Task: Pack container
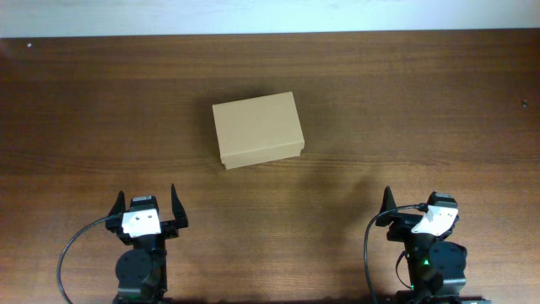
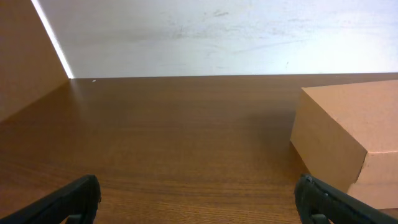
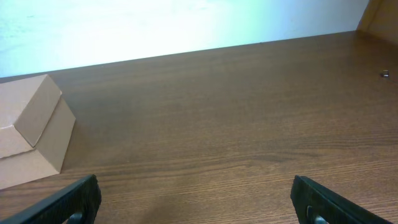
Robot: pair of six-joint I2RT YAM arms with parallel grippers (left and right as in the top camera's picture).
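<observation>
The container [image 1: 257, 129] is a plain tan cardboard box with its lid shut, standing on the wooden table a little left of centre. It shows at the right edge of the left wrist view [image 2: 351, 143] and at the left edge of the right wrist view [image 3: 31, 130]. My left gripper [image 1: 147, 205] is open and empty at the front left, well short of the box. My right gripper [image 1: 413, 205] is open and empty at the front right. In the wrist views the left jaws [image 2: 199, 199] and right jaws [image 3: 199, 199] have only bare table between them.
The dark wooden table [image 1: 405, 101] runs back to a white wall [image 1: 270, 15]. A small dark screw or mark [image 3: 385, 74] sits on the table at the far right.
</observation>
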